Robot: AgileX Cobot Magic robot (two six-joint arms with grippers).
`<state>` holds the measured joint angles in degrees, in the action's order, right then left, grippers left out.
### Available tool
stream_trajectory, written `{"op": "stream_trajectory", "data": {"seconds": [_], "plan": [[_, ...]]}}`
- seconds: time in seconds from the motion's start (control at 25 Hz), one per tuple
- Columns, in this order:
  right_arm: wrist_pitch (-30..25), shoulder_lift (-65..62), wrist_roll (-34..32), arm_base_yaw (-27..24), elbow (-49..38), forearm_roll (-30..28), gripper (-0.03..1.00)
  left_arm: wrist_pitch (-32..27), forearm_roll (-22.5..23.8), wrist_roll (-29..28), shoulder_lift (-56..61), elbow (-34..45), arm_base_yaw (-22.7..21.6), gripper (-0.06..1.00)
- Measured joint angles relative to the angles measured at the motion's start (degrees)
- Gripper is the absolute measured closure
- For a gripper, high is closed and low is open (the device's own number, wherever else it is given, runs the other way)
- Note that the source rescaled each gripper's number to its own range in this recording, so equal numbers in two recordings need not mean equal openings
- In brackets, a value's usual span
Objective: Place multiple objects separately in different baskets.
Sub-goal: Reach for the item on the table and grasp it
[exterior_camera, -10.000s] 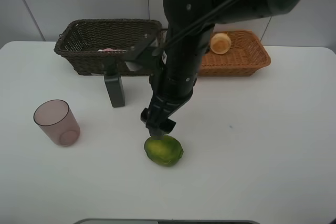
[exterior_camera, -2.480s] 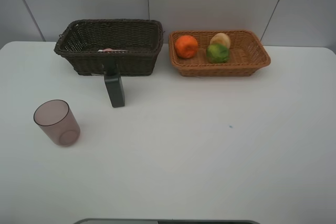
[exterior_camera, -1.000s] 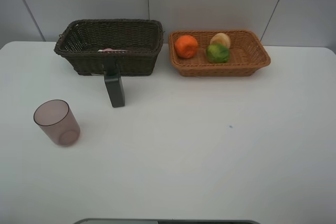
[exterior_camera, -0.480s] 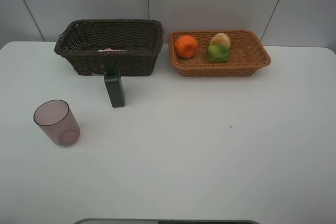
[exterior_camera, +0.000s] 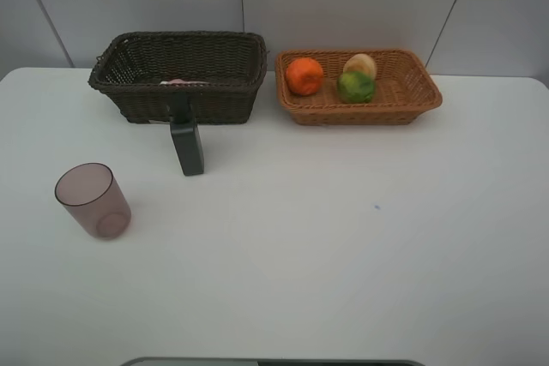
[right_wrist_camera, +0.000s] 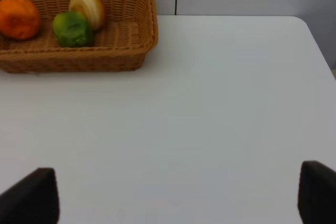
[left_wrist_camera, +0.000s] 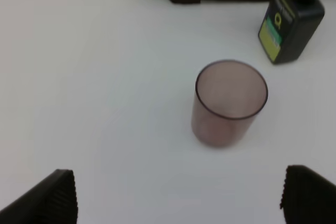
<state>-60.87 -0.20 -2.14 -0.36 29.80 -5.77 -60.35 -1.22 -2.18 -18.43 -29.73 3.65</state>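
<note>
The cup [left_wrist_camera: 229, 103] stood upright on the desk [exterior_camera: 343, 255], the bottle [exterior_camera: 188, 147] near it before the dark basket [exterior_camera: 180, 83]. Orange [exterior_camera: 304, 75], lime [exterior_camera: 355, 87] and peach [exterior_camera: 360, 64] lay in the tan basket [exterior_camera: 403, 105]. My left claw [left_wrist_camera: 178, 198] hung wide open and empty short of the cup, and my right claw [right_wrist_camera: 173, 195] was open and empty too. Next, I judged, I should descend and grip the cup's wall.

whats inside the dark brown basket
Only a sliver of a pink item shows above the front wall of the dark brown basket. That wall hides the rest of it and the basket floor, so anything else inside cannot be seen.
</note>
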Motion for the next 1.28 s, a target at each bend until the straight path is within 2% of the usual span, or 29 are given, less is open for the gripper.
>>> {"op": "stream_trajectory", "data": {"seconds": [0.4, 0.64, 0.8, 1.0, 1.28], "plan": [[0.0, 0.0, 0.0, 0.0, 0.0, 0.0, 0.05, 4.0, -0.4, 5.6, -40.8, -13.4, 0.0, -0.05], [0.0, 0.0, 0.0, 0.0, 0.0, 0.0, 0.05, 5.9, 0.7, 5.9, -57.6, -20.5, 4.7, -0.05], [0.0, 0.0, 0.0, 0.0, 0.0, 0.0, 0.05, 8.2, 2.5, 5.9, -63.4, -21.7, 7.1, -0.05], [0.0, 0.0, 0.0, 0.0, 0.0, 0.0, 0.05, 11.9, 2.7, 5.9, -66.3, -21.9, 7.2, -0.05], [0.0, 0.0, 0.0, 0.0, 0.0, 0.0, 0.05, 12.7, 2.8, 5.9, -69.4, -21.6, 7.2, -0.05]]}}
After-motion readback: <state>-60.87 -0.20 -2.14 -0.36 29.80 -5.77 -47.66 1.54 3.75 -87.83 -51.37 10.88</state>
